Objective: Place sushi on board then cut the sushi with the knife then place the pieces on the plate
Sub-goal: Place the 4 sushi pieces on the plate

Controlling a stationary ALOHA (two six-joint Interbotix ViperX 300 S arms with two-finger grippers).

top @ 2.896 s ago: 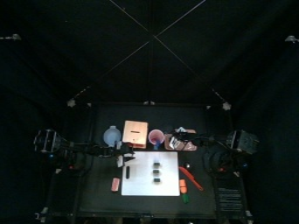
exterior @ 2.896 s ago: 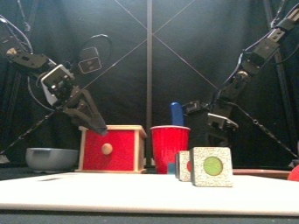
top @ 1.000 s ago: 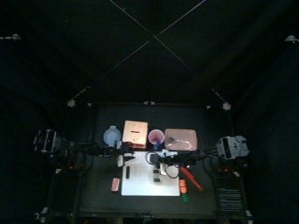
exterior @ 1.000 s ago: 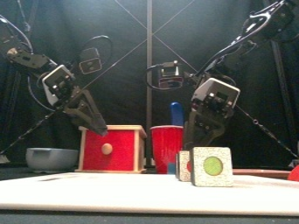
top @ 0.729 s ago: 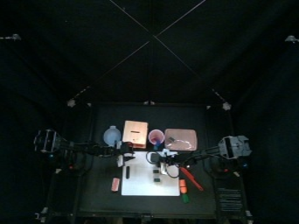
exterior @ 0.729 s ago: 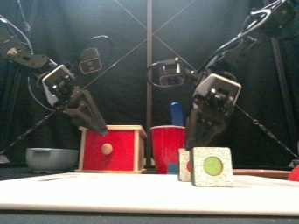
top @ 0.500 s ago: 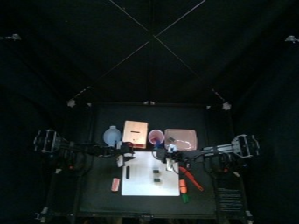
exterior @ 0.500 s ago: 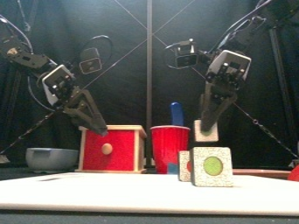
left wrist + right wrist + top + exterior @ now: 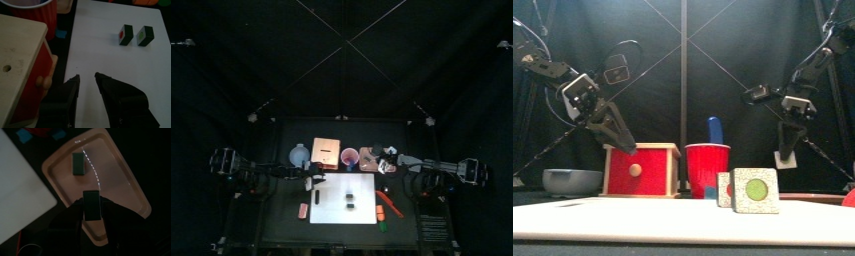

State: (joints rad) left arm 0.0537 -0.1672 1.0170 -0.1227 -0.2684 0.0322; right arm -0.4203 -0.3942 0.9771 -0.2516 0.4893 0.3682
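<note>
Black surface inside a curtained booth. My right gripper (image 9: 786,148) is clamped on one sushi piece (image 9: 91,207), hanging above the pink tray (image 9: 120,178), where another piece (image 9: 79,163) already stands on edge. Best way, I judge: lower over bare tray beside that piece, not onto it, and release low so it doesn't tumble. Two more pieces (image 9: 123,35) stand on the white board (image 9: 100,55). My left gripper (image 9: 87,81) hovers empty, narrowly parted, beside the wooden box (image 9: 640,170). Red cup (image 9: 708,165) with blue knife (image 9: 716,128) stands near the tray; steer clear.
</note>
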